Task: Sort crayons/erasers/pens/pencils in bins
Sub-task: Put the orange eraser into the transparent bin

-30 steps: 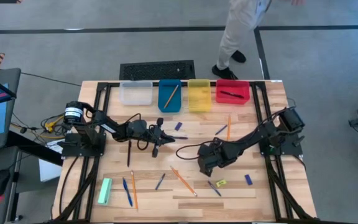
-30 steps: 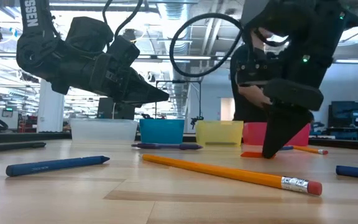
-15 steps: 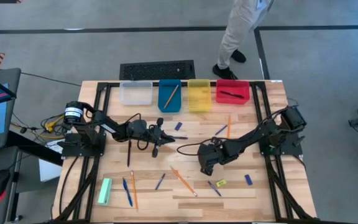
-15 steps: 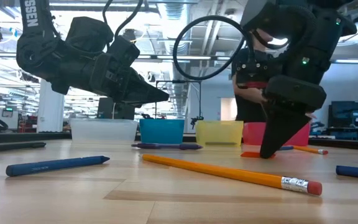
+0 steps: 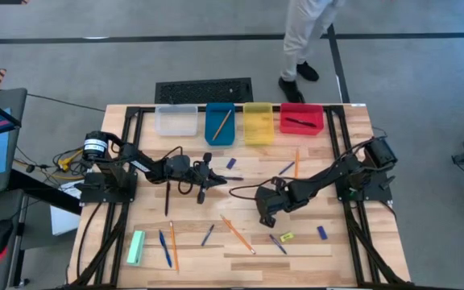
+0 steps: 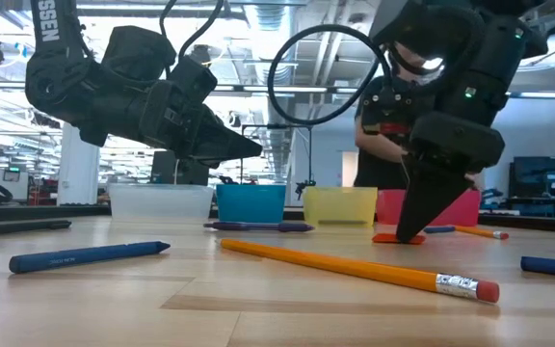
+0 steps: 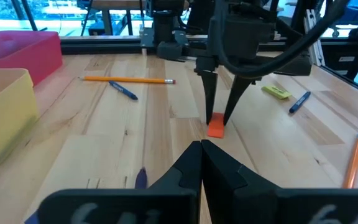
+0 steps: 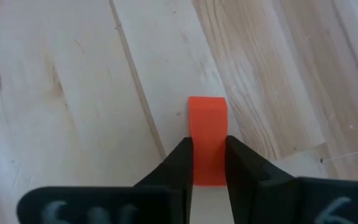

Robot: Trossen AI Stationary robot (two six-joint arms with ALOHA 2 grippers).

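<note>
On the wooden worktop (image 5: 312, 250), the right gripper (image 8: 208, 163) points down, its fingers pinching an orange-red eraser (image 8: 207, 134) lying near the middle. The left gripper (image 7: 201, 163) hovers nearby, fingers pressed together, empty.

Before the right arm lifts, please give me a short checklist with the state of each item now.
1. Right gripper fingers on both sides of the orange-red eraser: ok.
2. Eraser flat on the table: ok.
3. Grip firm enough to lift: cannot tell.
4. Left gripper shut, holding nothing, apart from the eraser: ok.
5. Bins at the far edge, such as the yellow bin, not blocked: ok.
</note>
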